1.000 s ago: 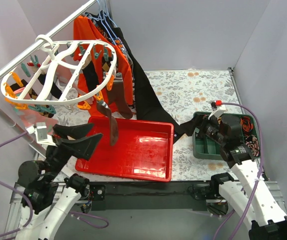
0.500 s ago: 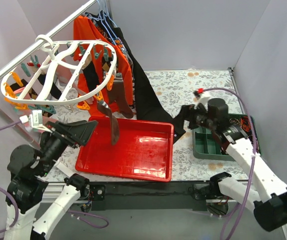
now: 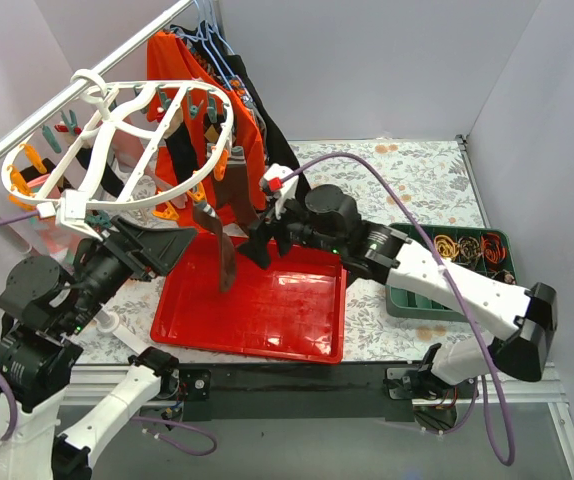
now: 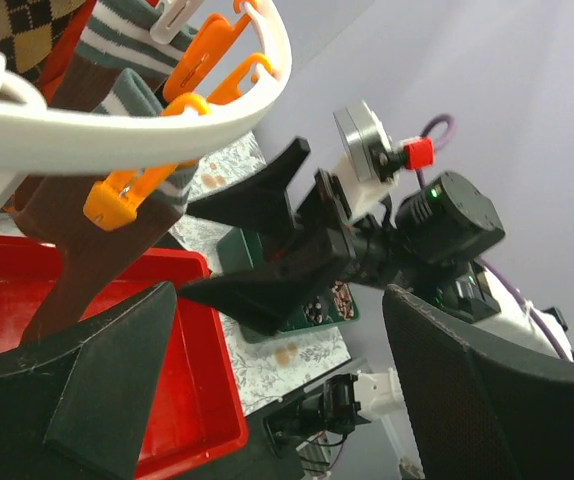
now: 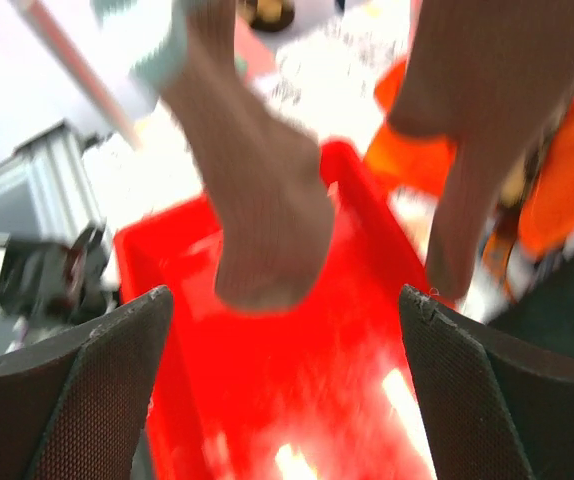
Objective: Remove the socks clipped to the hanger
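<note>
The white oval hanger [image 3: 117,150] hangs from the rail at the upper left, with orange and teal clips. Dark socks [image 3: 180,158] and brown socks [image 3: 224,250] hang from its near rim over the red tray. My left gripper [image 3: 172,250] is open and empty, just below the rim, left of the brown sock. My right gripper [image 3: 265,235] is open and empty, right of that sock. In the left wrist view the rim [image 4: 167,120], an orange clip [image 4: 137,185] and the brown sock [image 4: 72,265] show. In the right wrist view two brown socks [image 5: 257,220] hang ahead of the open fingers.
A red tray [image 3: 287,330] lies below the socks. A green box [image 3: 414,297] of small parts stands at the right. An orange shirt [image 3: 179,68] and a long black garment [image 3: 292,190] hang on wire hangers behind the frame.
My right arm has swung left from the green box to over the red tray beside the socks. My left gripper has risen towards the hanger's rim.
</note>
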Robot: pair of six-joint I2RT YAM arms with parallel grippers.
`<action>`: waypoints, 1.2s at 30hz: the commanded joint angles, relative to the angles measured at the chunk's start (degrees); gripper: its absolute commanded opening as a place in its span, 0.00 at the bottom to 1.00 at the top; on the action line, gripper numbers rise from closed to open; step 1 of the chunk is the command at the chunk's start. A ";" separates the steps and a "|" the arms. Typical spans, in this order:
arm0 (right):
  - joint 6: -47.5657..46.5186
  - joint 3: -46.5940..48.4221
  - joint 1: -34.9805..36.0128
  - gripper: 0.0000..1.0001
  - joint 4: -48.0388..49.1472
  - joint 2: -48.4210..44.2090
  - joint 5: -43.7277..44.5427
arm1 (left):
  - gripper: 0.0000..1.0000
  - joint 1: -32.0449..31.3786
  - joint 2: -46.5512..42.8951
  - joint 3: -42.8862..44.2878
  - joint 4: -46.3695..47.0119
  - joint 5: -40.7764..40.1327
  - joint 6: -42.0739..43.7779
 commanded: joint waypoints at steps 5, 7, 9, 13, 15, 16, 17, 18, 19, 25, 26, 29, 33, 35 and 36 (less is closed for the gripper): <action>-3.72 4.27 1.55 0.94 16.59 8.85 -0.35 | 0.78 -0.16 -8.52 -10.25 -4.81 -3.15 -3.12; -3.20 4.27 2.08 0.92 19.49 9.82 -0.36 | 0.78 -0.16 -11.76 -14.12 -4.98 -4.56 -4.43; -2.93 4.01 3.31 0.91 21.52 10.88 -1.33 | 0.82 -0.16 -13.62 -17.36 -4.72 -4.39 -5.23; -1.18 5.76 4.28 0.77 23.46 13.60 2.45 | 0.90 -0.16 -16.17 -22.03 -5.25 -5.09 -7.51; 1.01 7.34 4.28 0.62 23.20 14.83 2.81 | 0.90 -0.16 -16.87 -23.53 -5.51 -6.05 -8.83; 1.72 7.52 4.37 0.58 23.11 14.92 2.81 | 0.90 -0.16 -17.14 -24.84 -5.69 -7.19 -9.27; 2.25 7.61 4.63 0.51 23.02 14.58 2.63 | 0.88 -0.16 -17.57 -25.55 -5.60 -7.20 -9.88; 3.56 7.44 4.90 0.40 22.85 14.23 2.63 | 0.88 -0.16 -17.84 -26.17 -5.08 -7.20 -9.80; 4.36 7.35 5.16 0.33 22.58 13.70 2.89 | 0.88 -0.16 -17.93 -27.74 -4.72 -7.20 -9.80; 13.31 7.44 5.95 0.08 18.19 9.92 2.63 | 0.96 -0.16 -18.28 -33.55 0.46 -4.21 -8.40; 14.11 7.61 5.95 0.08 17.58 9.57 2.11 | 0.97 -0.16 -18.19 -34.95 1.16 -3.86 -8.22; 17.88 8.75 5.95 0.08 15.11 9.48 0.01 | 0.98 -0.16 -16.53 -36.80 4.15 -1.50 -7.25; 21.23 9.02 6.39 0.07 14.58 9.30 -1.41 | 0.98 -0.16 -14.77 -38.39 10.28 3.76 -5.50; 22.46 8.85 6.74 0.07 14.49 9.04 -1.24 | 0.98 -0.16 -14.33 -39.01 12.50 6.33 -4.70; 22.99 8.76 7.00 0.08 14.49 9.04 -1.06 | 0.98 -0.16 -14.07 -39.27 13.81 8.16 -4.62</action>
